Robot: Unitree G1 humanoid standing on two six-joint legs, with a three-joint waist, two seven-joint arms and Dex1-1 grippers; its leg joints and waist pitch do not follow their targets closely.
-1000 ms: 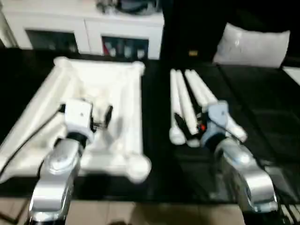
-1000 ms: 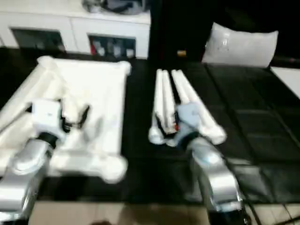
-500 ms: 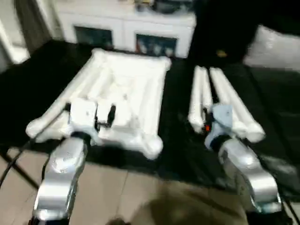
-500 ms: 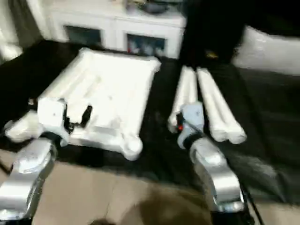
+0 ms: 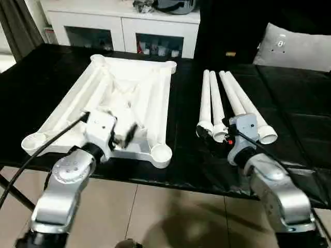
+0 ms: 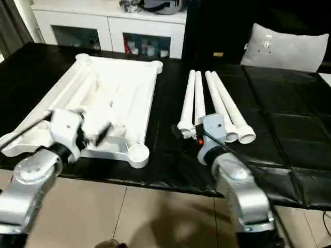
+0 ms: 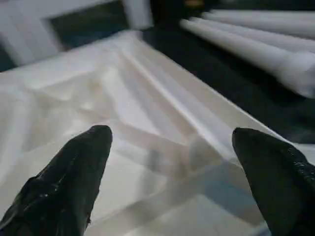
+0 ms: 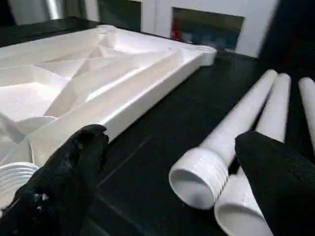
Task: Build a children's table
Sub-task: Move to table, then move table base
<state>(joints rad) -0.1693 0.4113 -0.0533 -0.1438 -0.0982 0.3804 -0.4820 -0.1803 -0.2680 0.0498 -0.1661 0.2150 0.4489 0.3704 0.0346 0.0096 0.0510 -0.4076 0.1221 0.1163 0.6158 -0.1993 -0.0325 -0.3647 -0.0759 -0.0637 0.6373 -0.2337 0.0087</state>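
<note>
The children's table lies in parts on a black tabletop. Its white top (image 5: pixel 150 82) rests upside down at the left, ribbed underside up, with round sockets at the corners. Four white legs (image 5: pixel 227 95) lie side by side at the right, threaded ends (image 8: pixel 194 177) toward me. My left gripper (image 7: pixel 171 132) hovers open over the top's near edge, nothing between its fingers. My right gripper (image 8: pixel 171 135) stands open just in front of the legs' threaded ends, near the left-most leg and holding nothing.
A white cabinet with glass doors (image 5: pixel 124 26) stands behind the black tabletop (image 5: pixel 295 119). A grey cushion (image 5: pixel 295 49) lies at the back right. A black cable (image 5: pixel 36 152) runs from my left wrist over the tabletop's front edge. Tiled floor (image 5: pixel 170 217) shows below.
The whole picture has shifted, as the camera has moved and now takes in the tabletop's front edge and the floor. Both grippers stay open and hold nothing.
</note>
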